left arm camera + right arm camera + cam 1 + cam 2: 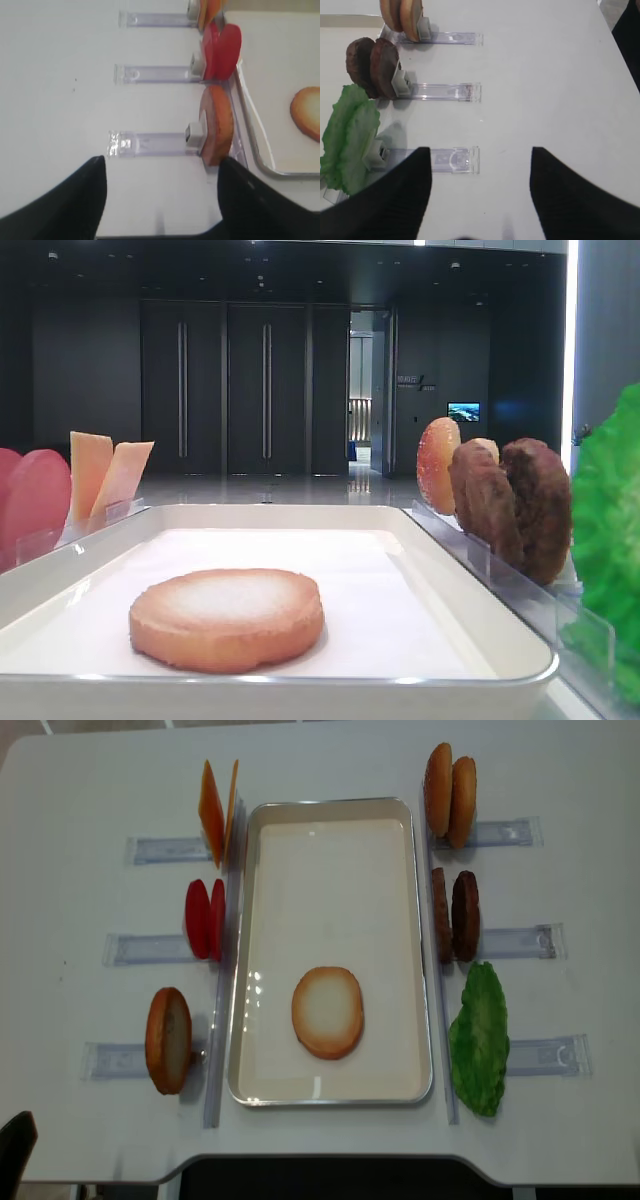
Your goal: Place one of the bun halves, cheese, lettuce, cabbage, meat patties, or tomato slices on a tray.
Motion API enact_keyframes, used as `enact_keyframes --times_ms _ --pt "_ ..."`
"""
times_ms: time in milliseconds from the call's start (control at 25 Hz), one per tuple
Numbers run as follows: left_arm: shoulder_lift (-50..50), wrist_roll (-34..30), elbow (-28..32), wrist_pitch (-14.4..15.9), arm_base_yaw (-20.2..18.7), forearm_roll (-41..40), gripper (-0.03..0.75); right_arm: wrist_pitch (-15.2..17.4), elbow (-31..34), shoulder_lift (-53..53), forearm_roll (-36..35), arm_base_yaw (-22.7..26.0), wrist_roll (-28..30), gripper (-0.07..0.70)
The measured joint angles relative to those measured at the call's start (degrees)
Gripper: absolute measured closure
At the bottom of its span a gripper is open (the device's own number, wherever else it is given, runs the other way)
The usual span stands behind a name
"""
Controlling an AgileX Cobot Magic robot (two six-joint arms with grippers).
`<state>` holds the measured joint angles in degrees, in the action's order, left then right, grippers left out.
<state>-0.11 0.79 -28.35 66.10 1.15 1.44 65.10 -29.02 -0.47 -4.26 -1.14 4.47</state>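
Both tools stand wide apart and hold nothing. We see the left tool [160,200] as two dark fingers low in its wrist view, above the bare white surface [90,790], and the right tool [480,195] the same way in its own view.

One bun half [328,1011] lies flat in the tray [331,811], pale face up, toward the near end and close to the middle of its width. The tray sits in the middle of the surface, with its long sides running from the near edge to the far edge.

Along the left side of the tray, food pieces stand upright in clear holders [165,848]: the cheese [218,812] near the far left corner of the tray, the tomato slices [205,918] at mid length, and another bun half [168,1040] near the near left corner.

Along the right side, two bun halves [449,795] stand at the far end, the meat patties [456,915] at mid length, and the lettuce [480,1038] toward the near right corner of the tray.
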Motion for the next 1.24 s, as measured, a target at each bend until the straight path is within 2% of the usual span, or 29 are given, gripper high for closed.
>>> enact_keyframes --times_ms 40,80,240,640,840,960,1000,1040,1240 --pt "0.11 -0.19 0.54 -0.64 -1.15 0.53 0.192 0.0 0.0 0.0 0.0 0.0 0.0 0.216" --pt "-0.73 -0.79 0.88 -1.21 0.0 0.99 0.196 0.0 0.0 0.0 0.0 0.0 0.0 0.216" --pt "-0.73 -3.53 1.12 -2.17 0.0 3.17 0.228 0.0 0.0 0.0 0.0 0.0 0.0 0.216" --pt "-0.73 -4.18 1.23 -2.29 0.0 3.47 0.291 0.0 0.0 0.0 0.0 0.0 0.0 0.216" --pt "-0.73 -3.87 1.23 -2.29 0.0 0.85 0.307 0.0 0.0 0.0 0.0 0.0 0.0 0.216" --pt "-0.73 -3.75 1.23 -2.29 0.0 0.33 0.33 0.0 0.0 0.0 0.0 0.0 0.0 0.216" --pt "0.11 -3.75 1.23 -2.29 -1.15 0.33 0.339 0.0 0.0 0.0 0.0 0.0 0.0 0.216" --pt "-0.73 -3.75 1.23 -2.29 0.0 0.28 0.349 0.0 0.0 0.0 0.0 0.0 0.0 0.216" --pt "-0.73 -3.54 1.23 -2.29 0.0 0.28 0.402 0.0 0.0 0.0 0.0 0.0 0.0 0.216"
